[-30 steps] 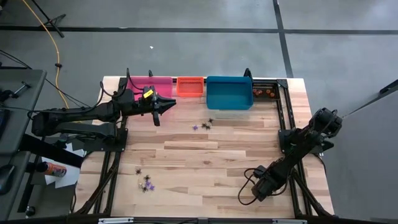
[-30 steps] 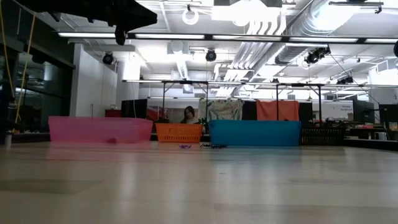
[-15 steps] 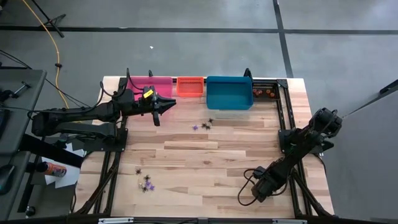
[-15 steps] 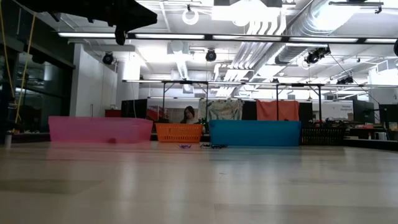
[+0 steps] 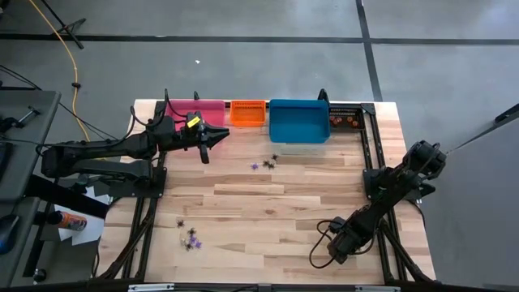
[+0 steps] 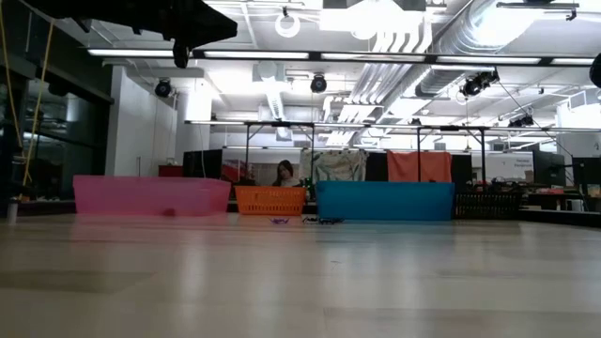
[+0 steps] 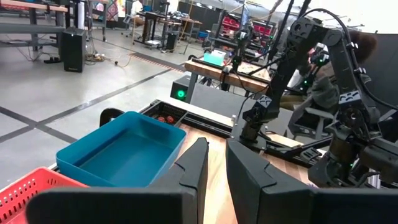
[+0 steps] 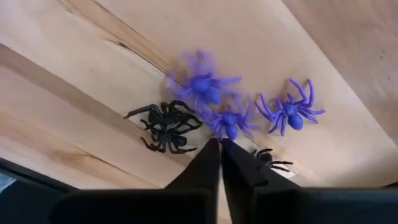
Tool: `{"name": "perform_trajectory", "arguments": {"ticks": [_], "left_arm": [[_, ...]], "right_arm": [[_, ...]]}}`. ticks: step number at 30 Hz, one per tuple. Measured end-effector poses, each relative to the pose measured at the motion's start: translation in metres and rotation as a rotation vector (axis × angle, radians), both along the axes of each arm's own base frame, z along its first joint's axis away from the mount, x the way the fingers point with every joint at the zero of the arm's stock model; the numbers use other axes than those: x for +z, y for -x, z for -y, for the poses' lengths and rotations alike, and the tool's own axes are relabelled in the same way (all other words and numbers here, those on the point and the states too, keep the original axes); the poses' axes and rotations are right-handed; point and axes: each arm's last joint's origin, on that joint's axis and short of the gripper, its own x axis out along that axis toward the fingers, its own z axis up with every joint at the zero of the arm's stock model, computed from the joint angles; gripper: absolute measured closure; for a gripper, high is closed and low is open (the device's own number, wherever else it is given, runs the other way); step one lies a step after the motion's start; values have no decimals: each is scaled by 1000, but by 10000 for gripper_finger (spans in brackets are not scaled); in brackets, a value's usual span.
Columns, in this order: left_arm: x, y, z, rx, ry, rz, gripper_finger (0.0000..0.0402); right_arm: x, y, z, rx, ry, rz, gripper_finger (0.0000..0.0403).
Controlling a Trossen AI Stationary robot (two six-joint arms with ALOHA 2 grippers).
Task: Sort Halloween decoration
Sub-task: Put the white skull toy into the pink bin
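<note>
The Halloween decoration here is tiny plastic spiders. In the right wrist view three purple ones (image 8: 202,84) (image 8: 230,124) (image 8: 291,112) and three black ones (image 8: 165,127) (image 8: 270,160) lie on the wood. My right gripper (image 8: 219,144) (image 5: 328,247) points steeply down at them near the table's near right, its fingers shut with their tips right at the middle purple spider. More spiders lie mid-table (image 5: 264,163) and near the front left (image 5: 190,238). My left gripper (image 5: 215,135) (image 7: 214,168) hangs level by the pink bin (image 5: 199,109), slightly open with nothing between its fingers. My right gripper's shut fingertips (image 8: 211,149) come from above, slanting, and end at the near legs of the middle purple spider (image 8: 225,134). I cannot tell whether a leg is caught between them or whether they touch it at all. The spider lies on the table.
Along the far edge stand the pink bin, an orange bin (image 5: 248,112), a blue bin (image 5: 298,120) and a black bin (image 5: 345,119). Metal frames run along both table sides. Bare wood lies between the spider groups. A person sits in the room beyond (image 6: 284,174).
</note>
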Motion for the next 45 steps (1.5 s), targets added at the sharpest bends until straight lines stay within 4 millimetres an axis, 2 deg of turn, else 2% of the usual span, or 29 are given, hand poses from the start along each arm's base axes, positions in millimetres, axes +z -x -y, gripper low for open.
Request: {"name": "perform_trajectory", "arguments": {"ticks": [4,14,24,28,33,38,41,45], "left_arm": [[0,0,0,0,0,0,355],[0,0,0,4,1,0,355],[0,0,0,4,0,1,355],[0,0,0,4,0,1,355],[0,0,0,4,0,1,355],[0,0,0,4,0,1,355],[0,0,0,17,-1,3,355],[1,0,-1,26,-2,8,355]], "right_arm": [[7,1,2,0,9,37,395],[30,8,22,-42,103,88,392],[32,11,19,-33,59,54,386],[33,23,8,-5,24,11,352],[19,38,-6,-56,-100,-28,271],[4,48,0,-88,-122,-122,199],[1,47,6,-87,-96,-149,184],[2,44,3,-11,-154,-91,185]]}}
